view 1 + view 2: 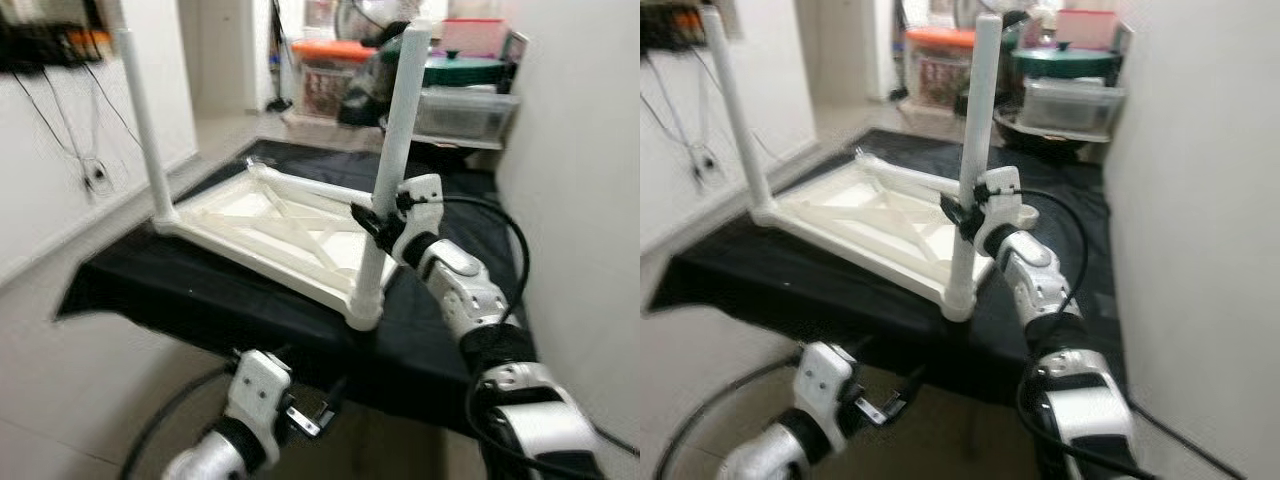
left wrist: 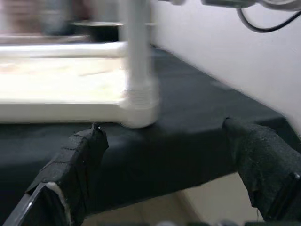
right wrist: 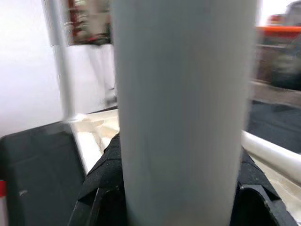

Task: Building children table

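You're looking at a lived-in home, a narrow room doubling as storage. Clear plastic storage boxes are sitting stacked at the back, one wearing an orange lid. Plain white walls are closing in on both sides, black cables are dangling down the left one, and a black cloth is lying spread over a low table.

I can't read any text, label, brand, number or sign here; the storage boxes at upper centre are too blurred to tell.
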You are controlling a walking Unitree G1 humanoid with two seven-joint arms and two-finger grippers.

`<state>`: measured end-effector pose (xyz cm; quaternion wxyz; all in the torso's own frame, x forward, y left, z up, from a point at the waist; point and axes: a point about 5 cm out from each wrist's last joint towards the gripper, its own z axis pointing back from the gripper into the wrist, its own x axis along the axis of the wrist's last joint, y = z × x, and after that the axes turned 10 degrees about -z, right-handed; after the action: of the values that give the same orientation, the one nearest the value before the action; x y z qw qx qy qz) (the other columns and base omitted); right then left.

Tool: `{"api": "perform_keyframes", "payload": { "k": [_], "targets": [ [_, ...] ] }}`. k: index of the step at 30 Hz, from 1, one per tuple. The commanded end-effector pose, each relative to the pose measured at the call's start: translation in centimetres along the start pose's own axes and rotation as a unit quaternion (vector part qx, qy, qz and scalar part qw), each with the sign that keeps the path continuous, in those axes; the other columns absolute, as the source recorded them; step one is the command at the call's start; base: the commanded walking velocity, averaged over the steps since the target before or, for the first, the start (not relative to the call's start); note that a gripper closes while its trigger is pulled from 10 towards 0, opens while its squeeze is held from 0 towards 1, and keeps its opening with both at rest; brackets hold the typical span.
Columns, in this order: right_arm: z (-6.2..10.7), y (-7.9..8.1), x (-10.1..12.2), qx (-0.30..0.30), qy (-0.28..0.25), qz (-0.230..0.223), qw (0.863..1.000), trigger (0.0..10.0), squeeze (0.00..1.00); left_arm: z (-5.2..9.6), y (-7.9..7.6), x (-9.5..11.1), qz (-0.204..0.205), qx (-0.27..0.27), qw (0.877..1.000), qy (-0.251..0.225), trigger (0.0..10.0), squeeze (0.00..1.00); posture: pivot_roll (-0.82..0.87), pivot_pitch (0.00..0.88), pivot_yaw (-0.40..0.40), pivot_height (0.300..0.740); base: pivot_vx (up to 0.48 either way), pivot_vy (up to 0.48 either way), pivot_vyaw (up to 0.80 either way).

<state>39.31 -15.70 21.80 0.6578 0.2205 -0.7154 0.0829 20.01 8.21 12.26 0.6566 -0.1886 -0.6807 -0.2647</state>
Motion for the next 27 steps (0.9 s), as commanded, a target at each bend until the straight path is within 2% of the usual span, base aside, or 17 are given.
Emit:
{"api": "perform_keyframes", "payload": {
  "k": [1, 11, 12, 17, 20, 22, 23, 24, 25, 27],
  "targets": [
    [0.3, 0.6, -2.8, 0.015, 0.033, -0.042, 0.998, 0.0, 0.00, 0.0, -0.2, -0.2, -0.002, -0.007, 1.000, 0.010, 10.0, 0.00, 0.07, 0.075, -0.051, 0.740, 0.000, 0.000, 0.00],
    [0.5, 0.9, -3.3, 0.026, 0.033, -0.036, 0.998, 0.0, 0.00, 0.3, -0.2, 0.1, -0.003, -0.008, 1.000, 0.009, 10.0, 0.00, 0.08, 0.095, -0.042, 0.740, 0.000, 0.000, 0.00],
    [0.3, 0.8, -3.2, 0.020, 0.029, -0.028, 0.999, 0.0, 0.00, 0.8, -0.4, 0.5, -0.003, -0.009, 1.000, 0.010, 10.0, 0.00, 0.09, 0.134, -0.037, 0.740, 0.000, 0.000, 0.00],
    [0.3, 0.7, -3.1, 0.022, 0.030, -0.026, 0.999, 0.0, 0.00, 1.2, -0.6, 0.9, -0.003, -0.012, 1.000, 0.009, 10.0, 0.00, 0.09, 0.147, -0.036, 0.740, 0.000, 0.000, 0.00],
    [0.5, 0.9, -2.8, 0.068, 0.023, -0.051, 0.996, 0.0, 0.00, 1.3, -0.6, 1.3, -0.004, -0.014, 1.000, 0.008, 10.0, 0.00, 0.09, 0.170, -0.031, 0.740, 0.000, 0.000, 0.00],
    [0.5, 0.9, -2.8, 0.068, 0.023, -0.051, 0.996, 0.0, 0.00, 1.3, -0.6, 1.3, -0.004, -0.014, 1.000, 0.008, 10.0, 0.00, 0.09, 0.170, -0.031, 0.740, 0.000, 0.000, 0.00],
    [0.6, 1.4, -2.5, 0.120, 0.016, -0.060, 0.991, 0.0, 0.00, 1.4, -0.5, 1.8, -0.006, -0.014, 1.000, 0.005, 10.0, 0.00, 0.11, 0.185, -0.031, 0.740, 0.000, 0.000, 0.00],
    [0.6, 1.4, -2.5, 0.120, 0.016, -0.060, 0.991, 0.0, 0.00, 1.4, -0.5, 1.8, -0.006, -0.014, 1.000, 0.005, 10.0, 0.00, 0.11, 0.185, -0.031, 0.740, 0.000, 0.000, 0.00],
    [0.8, 2.0, -2.3, 0.169, 0.015, -0.066, 0.983, 0.0, 0.00, 1.6, -0.3, 1.8, -0.009, -0.012, 1.000, 0.007, 10.0, 0.00, 0.11, 0.188, -0.032, 0.740, 0.000, 0.000, 0.00],
    [0.8, 2.3, -2.2, 0.188, 0.016, -0.068, 0.980, 0.0, 0.00, 1.7, -0.1, 1.8, -0.010, -0.010, 1.000, 0.009, 10.0, 0.00, 0.11, 0.188, -0.031, 0.740, 0.000, 0.000, 0.00]
  ]
}}
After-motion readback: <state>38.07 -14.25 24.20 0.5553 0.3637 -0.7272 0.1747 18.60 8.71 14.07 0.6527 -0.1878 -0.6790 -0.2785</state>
